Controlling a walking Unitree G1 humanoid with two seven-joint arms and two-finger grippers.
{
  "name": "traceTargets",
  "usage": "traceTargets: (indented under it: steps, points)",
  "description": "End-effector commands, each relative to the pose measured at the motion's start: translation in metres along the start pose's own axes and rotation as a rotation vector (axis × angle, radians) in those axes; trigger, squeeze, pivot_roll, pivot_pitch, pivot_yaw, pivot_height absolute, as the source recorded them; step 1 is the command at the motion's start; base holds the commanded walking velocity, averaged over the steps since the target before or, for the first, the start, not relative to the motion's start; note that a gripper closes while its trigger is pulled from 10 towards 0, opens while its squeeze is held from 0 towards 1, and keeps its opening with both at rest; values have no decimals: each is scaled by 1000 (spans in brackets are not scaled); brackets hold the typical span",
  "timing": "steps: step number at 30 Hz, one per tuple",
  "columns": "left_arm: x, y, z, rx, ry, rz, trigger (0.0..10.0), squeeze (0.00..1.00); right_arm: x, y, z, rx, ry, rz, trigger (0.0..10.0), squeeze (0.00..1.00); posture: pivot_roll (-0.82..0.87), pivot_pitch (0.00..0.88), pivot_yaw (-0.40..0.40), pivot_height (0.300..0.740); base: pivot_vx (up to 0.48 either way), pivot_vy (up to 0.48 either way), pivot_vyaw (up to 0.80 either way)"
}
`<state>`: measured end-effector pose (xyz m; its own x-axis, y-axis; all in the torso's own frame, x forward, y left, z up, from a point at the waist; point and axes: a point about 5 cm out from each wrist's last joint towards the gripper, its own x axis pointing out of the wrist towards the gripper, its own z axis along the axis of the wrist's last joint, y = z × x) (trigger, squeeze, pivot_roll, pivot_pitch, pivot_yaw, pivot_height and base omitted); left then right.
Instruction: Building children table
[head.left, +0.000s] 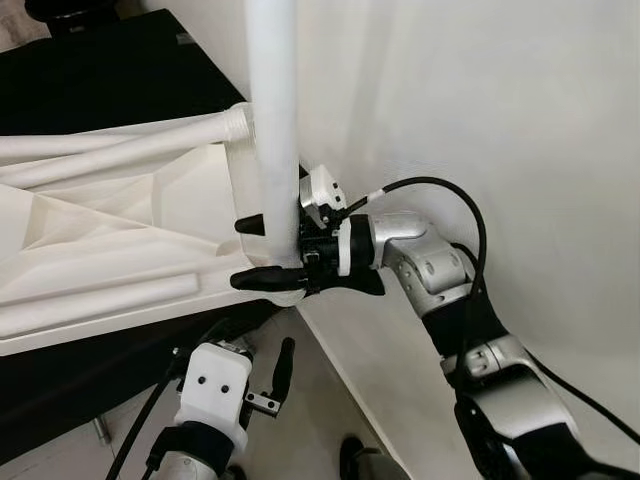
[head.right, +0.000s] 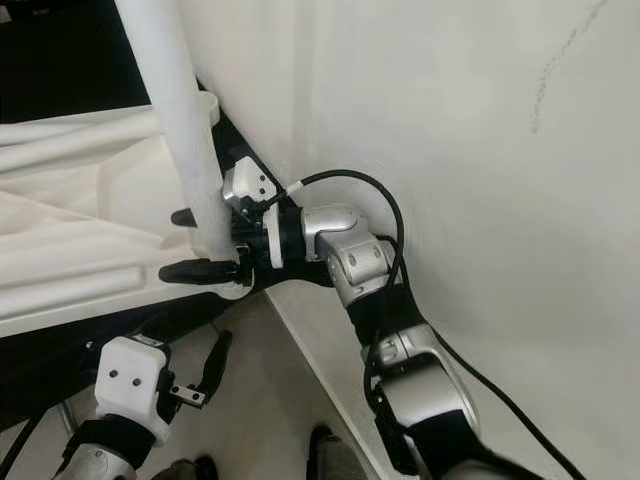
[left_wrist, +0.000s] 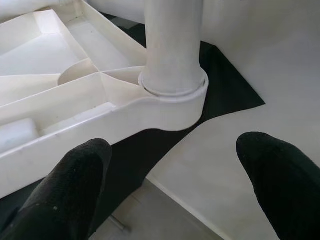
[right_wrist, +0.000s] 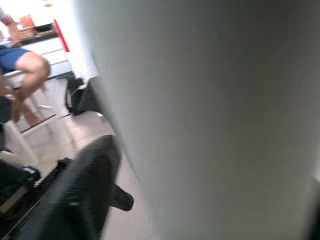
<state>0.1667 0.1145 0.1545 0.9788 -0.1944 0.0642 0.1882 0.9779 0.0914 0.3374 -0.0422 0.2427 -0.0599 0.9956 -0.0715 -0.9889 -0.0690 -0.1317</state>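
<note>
Clasping the upright white table leg (head.left: 272, 120) just above its socket, the right gripper (head.left: 262, 252) reached in from three o'clock, its two black fingers closed around the tube, one on the near side and one on the far side. The leg's long axis ran straight toward twelve o'clock, square to the fingers, and its foot sat in the round corner socket (left_wrist: 175, 97) of the upturned white tabletop (head.left: 90, 250), which lay at nine o'clock from that gripper on a black surface (head.left: 110, 70). Another leg (head.left: 130, 145) lay flat across the tabletop's ribbed underside, its long axis running from nine to three o'clock. The left gripper (head.left: 268, 385) hung lower, at six o'clock from the socket, fingers spread and empty, pointed up at the corner. The right arm was plainly the nearer and already on the part, so any turning or pressing of the leg into its socket would likely fall to it, about the leg's own vertical axis. A white wall (head.left: 480, 100) stood close behind the arm, leaving it little room
</note>
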Motion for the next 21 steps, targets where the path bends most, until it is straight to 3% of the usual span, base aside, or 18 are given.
traceTargets:
  steps: [1,5,10,11,12,14,15,16,18,19,20,21]
  points:
    - [-2,-1,0,0,10,-2,10000,0,2,2,1,-9,-18,66,0,0,-33,281,-53,740,0,0,0]
    - [-2,-2,0,-4,10,-6,10000,0,-4,-2,2,-22,-38,45,0,0,-39,280,-47,740,0,0,0]
    - [-2,-2,0,-6,11,-7,10000,0,-12,-4,1,-30,-51,-83,0,0,-46,280,-45,740,0,0,0]
    - [-1,-2,-1,-7,11,-9,10000,0,-23,-3,-5,-4,-52,-256,0,0,-54,281,-52,740,0,0,0]
    - [-1,-2,-1,-7,11,-9,10000,0,-23,-3,-5,-4,-52,-256,0,0,-54,281,-52,740,0,0,0]
    - [-1,-1,-1,-7,10,-11,10000,0,-29,5,-18,75,-46,-477,0,0,-57,281,-58,740,0,0,0]
    - [-1,-1,-1,-7,10,-11,10000,0,-29,5,-18,75,-46,-477,0,0,-57,281,-58,740,0,0,0]
    - [-1,-1,-1,-5,10,-12,10000,0,-34,6,-35,65,57,-823,0,0,-62,278,-55,740,0,0,0]
    - [0,0,-2,-3,9,-12,10000,0,-24,44,-63,54,171,-1071,0,0,-61,268,-51,740,0,0,0]
    - [0,0,-1,-2,8,-13,10000,0,-21,55,-65,29,188,-1119,0,0,-61,268,-51,740,0,0,0]
    - [1,1,-2,1,9,-12,10000,0,-5,60,-67,62,164,-1055,0,0,-55,262,-35,740,0,0,0]
    - [1,1,-2,1,9,-12,10000,0,-5,60,-67,62,164,-1055,0,0,-55,262,-35,740,0,0,0]
